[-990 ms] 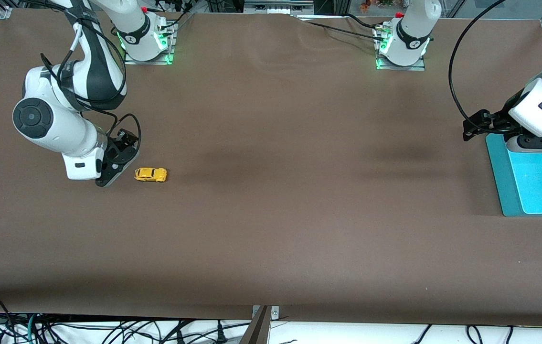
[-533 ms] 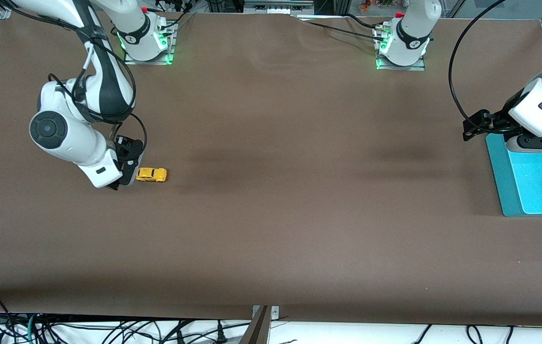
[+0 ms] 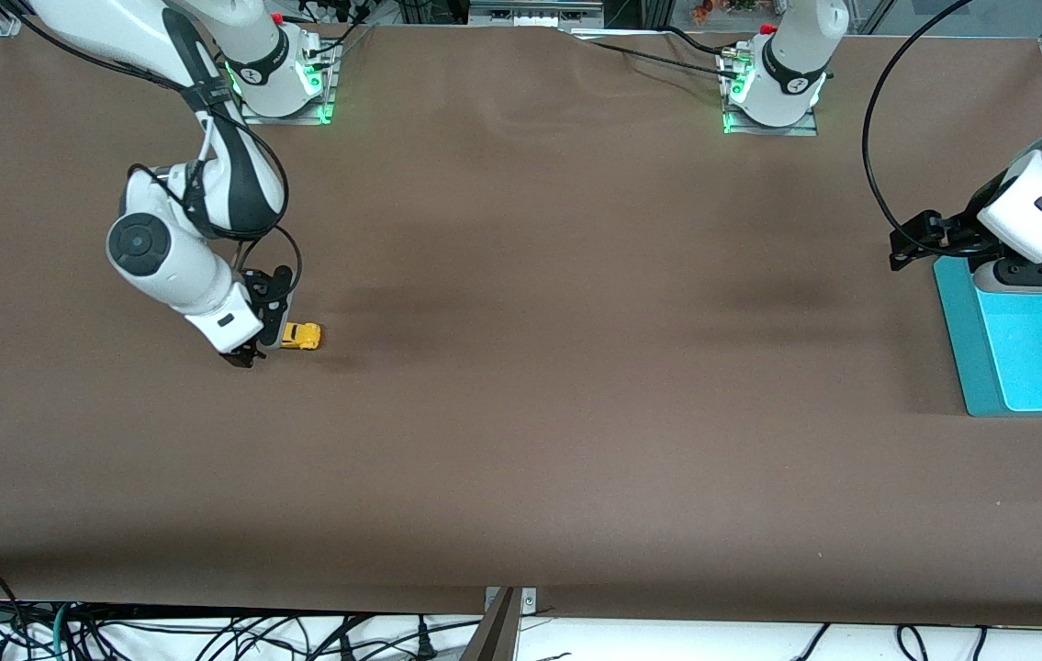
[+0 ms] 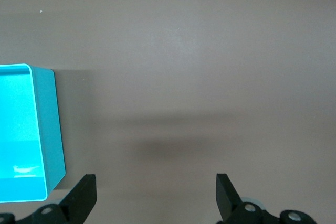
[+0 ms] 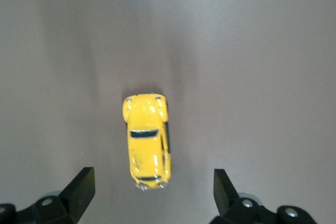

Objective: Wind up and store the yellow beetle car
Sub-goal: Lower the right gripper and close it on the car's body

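Yellow beetle car (image 3: 304,336) sits on its wheels on the brown table (image 3: 521,413), toward my right arm's end, well apart from the turquoise bin (image 3: 1025,349) at my left arm's end. In my right wrist view the car (image 5: 147,141) lies untouched, lengthwise between my 2 spread fingertips (image 5: 79,190), with bare table on each side of it. My right gripper (image 3: 256,347) is low over the table at the car's end, its body covering part of the car in the front view. My fingers there are apart and pinch nothing.

My left gripper (image 3: 1030,275) waits over the edge of the turquoise bin. In my left wrist view its 2 fingertips (image 4: 84,198) are spread wide with only bare table between them, and the bin's corner (image 4: 50,129) shows beside one fingertip.
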